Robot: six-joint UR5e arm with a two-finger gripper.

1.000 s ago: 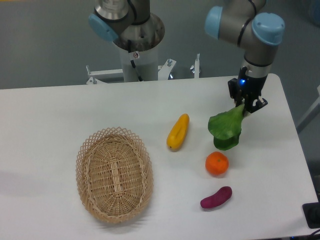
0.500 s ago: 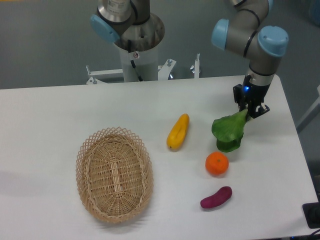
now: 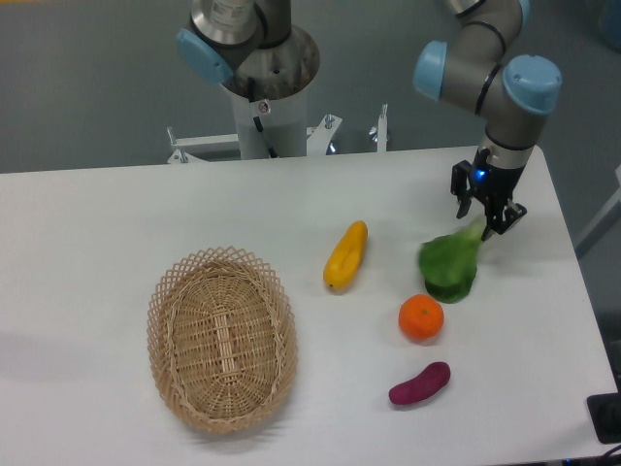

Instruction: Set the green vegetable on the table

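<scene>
Camera: leafy green vegetable (image 3: pixel 448 265), blurred.

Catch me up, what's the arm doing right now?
The gripper is at the pale stem end of the green vegetable, whose leaves look to be down on the table just above the orange. The jaws have let go. The yellow vegetable, purple vegetable and wicker basket lie apart from it.
</scene>
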